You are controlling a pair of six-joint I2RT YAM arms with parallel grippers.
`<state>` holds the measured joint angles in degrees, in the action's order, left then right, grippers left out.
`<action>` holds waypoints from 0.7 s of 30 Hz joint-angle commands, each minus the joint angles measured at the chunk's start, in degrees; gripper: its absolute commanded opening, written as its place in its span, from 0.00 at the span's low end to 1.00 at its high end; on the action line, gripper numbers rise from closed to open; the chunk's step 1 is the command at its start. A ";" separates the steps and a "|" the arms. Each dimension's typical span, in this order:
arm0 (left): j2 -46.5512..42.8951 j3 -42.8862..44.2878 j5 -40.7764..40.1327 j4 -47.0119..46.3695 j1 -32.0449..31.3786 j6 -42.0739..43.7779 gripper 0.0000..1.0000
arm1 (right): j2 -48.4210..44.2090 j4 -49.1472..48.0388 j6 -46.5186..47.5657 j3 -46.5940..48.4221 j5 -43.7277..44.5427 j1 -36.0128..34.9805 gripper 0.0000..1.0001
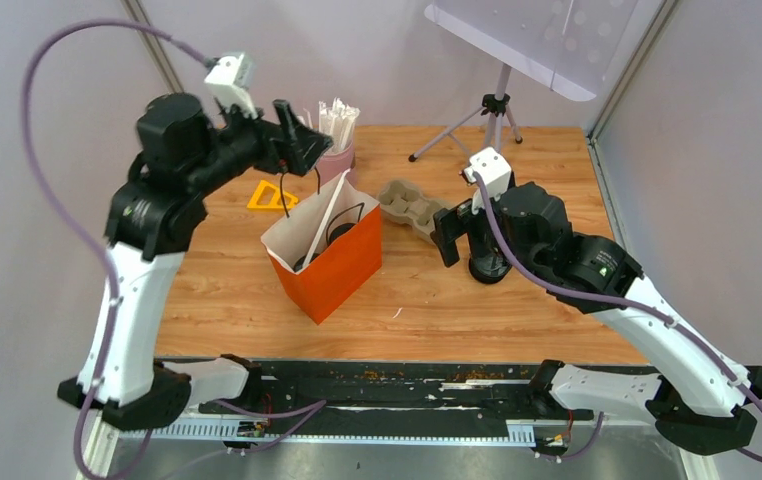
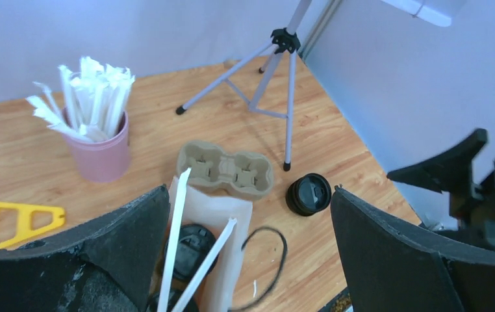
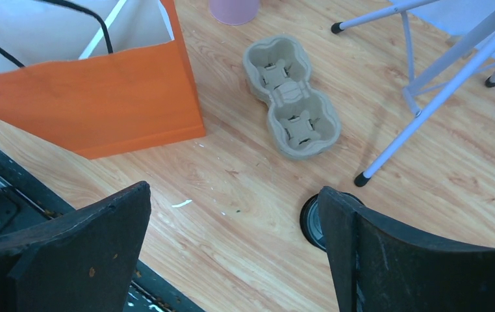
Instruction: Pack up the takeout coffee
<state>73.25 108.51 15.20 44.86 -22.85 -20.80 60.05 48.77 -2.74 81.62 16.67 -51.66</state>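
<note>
Both arms' jaws stood wide open and empty, the right gripper (image 3: 234, 195) high over the wood-grain table (image 1: 227, 290) and the left gripper (image 1: 300, 140) poised above the open orange paper bag (image 1: 342, 265). Inside it the takeout coffee cups showed only as black plastic lids (image 2: 190, 247) among white wrapped sticks (image 2: 175, 240). Pulling clear cleanly would likely mean rising straight up, away from the thin black cord handles (image 2: 277, 253). Beyond lay a moulded-pulp two-cup carrier (image 1: 412, 205), a loose black round lid (image 2: 308, 194), a pink cup of white sticks (image 2: 102, 156) and a grey tripod (image 2: 277, 71), before plain lilac walls (image 1: 387, 50).
</note>
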 commanded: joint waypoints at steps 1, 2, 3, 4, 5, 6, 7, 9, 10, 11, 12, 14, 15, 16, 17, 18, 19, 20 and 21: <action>-8.59 -1.73 -5.35 7.33 -0.20 2.17 1.00 | -0.40 -0.45 -8.79 3.05 1.97 0.15 1.00; -10.69 -3.03 -6.22 8.30 -0.18 2.30 1.00 | -0.42 0.11 -10.17 3.05 2.27 0.13 1.00; -13.40 -5.08 -6.84 9.00 -0.18 2.38 1.00 | -0.57 0.70 -11.81 2.96 2.86 0.13 1.00; -15.52 -7.01 -7.27 9.50 -0.18 2.55 1.00 | -0.88 1.06 -13.55 2.52 3.81 0.13 1.00; -17.53 -8.86 -7.78 10.25 -0.18 2.95 1.00 | -1.27 1.14 -15.26 2.04 4.18 0.15 1.00; -19.49 -10.61 -8.45 11.25 -0.18 3.32 1.00 | -1.71 1.12 -16.47 1.52 4.30 0.13 1.00; -21.53 -12.31 -8.89 12.35 -0.20 3.44 1.00 | -2.23 0.99 -17.59 0.98 4.32 0.13 1.00; -25.21 -15.61 -8.74 14.19 -0.18 3.79 1.00 | -3.16 0.76 -18.99 -0.16 4.01 0.15 1.00; -27.07 -17.21 -8.82 15.12 -0.18 3.78 1.00 | -3.83 0.54 -19.94 -0.80 3.98 0.15 1.00; -28.95 -18.85 -9.25 15.67 -0.18 3.23 1.00 | -4.51 0.29 -20.69 -1.51 4.29 0.18 1.00; -30.97 -20.64 -9.44 15.78 -0.24 2.55 1.00 | -5.31 -0.04 -21.21 -2.30 4.46 0.16 1.00; -34.69 -23.99 -10.71 15.13 -0.18 0.87 1.00 | -6.82 -0.77 -21.55 -3.73 5.00 0.12 1.00; -36.41 -25.40 -11.44 14.48 -0.18 -0.15 1.00 | -7.40 -0.78 -21.60 -4.14 5.47 0.15 1.00; -37.83 -26.61 -11.99 13.77 -0.18 -0.90 1.00 | -8.13 -0.77 -21.62 -4.37 5.97 0.15 1.00; -38.99 -27.66 -12.33 13.28 -0.20 -1.39 1.00 | -8.53 -0.85 -21.65 -4.62 6.35 0.15 1.00; -39.61 -28.21 -12.60 13.07 -0.18 -1.93 1.00 | -8.89 -0.93 -21.59 -4.84 6.68 0.15 1.00; -39.83 -28.49 -12.68 13.18 -0.18 -2.07 1.00 | -9.12 -1.00 -21.57 -4.96 6.80 0.14 1.00; -39.71 -28.55 -12.47 13.55 -0.22 -2.01 1.00 | -9.28 -1.03 -21.60 -4.91 6.73 0.13 1.00; -39.38 -28.37 -12.22 14.03 -0.18 -1.88 1.00 | -9.34 -1.17 -21.53 -4.88 6.61 0.15 1.00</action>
<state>33.87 80.18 4.10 59.81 -22.85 -21.23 51.88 50.28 -22.50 76.82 21.52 -51.66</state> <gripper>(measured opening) 0.998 0.998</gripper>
